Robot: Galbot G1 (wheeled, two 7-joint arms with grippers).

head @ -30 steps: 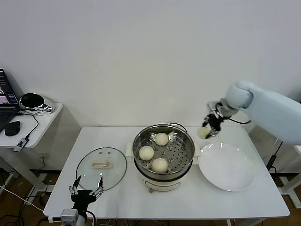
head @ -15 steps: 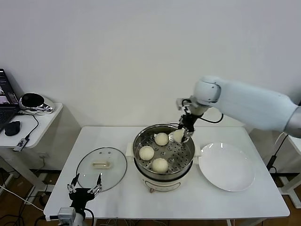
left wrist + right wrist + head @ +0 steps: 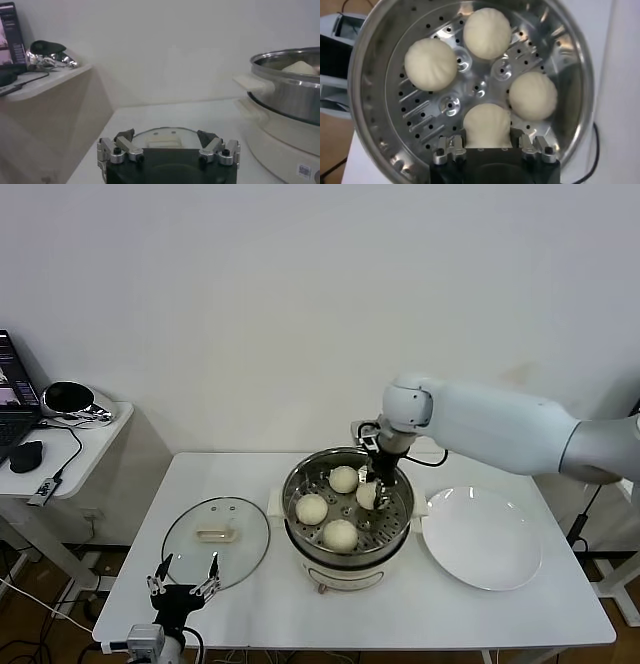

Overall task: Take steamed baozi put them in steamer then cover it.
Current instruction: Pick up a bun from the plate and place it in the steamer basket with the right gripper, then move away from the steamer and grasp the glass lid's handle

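- side table point(image 3: 90, 429) at the far left edge of the head view, carrying a laptop point(image 3: 12, 399) and a dark mouse point(image 3: 27, 455).
- left gripper point(image 3: 183, 580) low in the lower left of the frame, idle at the near table edge with its fingers spread wide and nothing between them.
- glass lid point(image 3: 215, 538) lies flat on the white table point(image 3: 300, 604), just left of the steamer.
- steamer point(image 3: 348, 509) stands at centre frame; three steamed baozi point(image 3: 312, 508) rest loose on its perforated tray.
- right gripper point(image 3: 371, 492) reaches down inside the steamer at its right side, fingers nearly closed around the fourth baozi point(image 3: 487, 125), which sits low on the tray close to the others.
- white plate point(image 3: 483, 537) lies right of the steamer, touching its handle.
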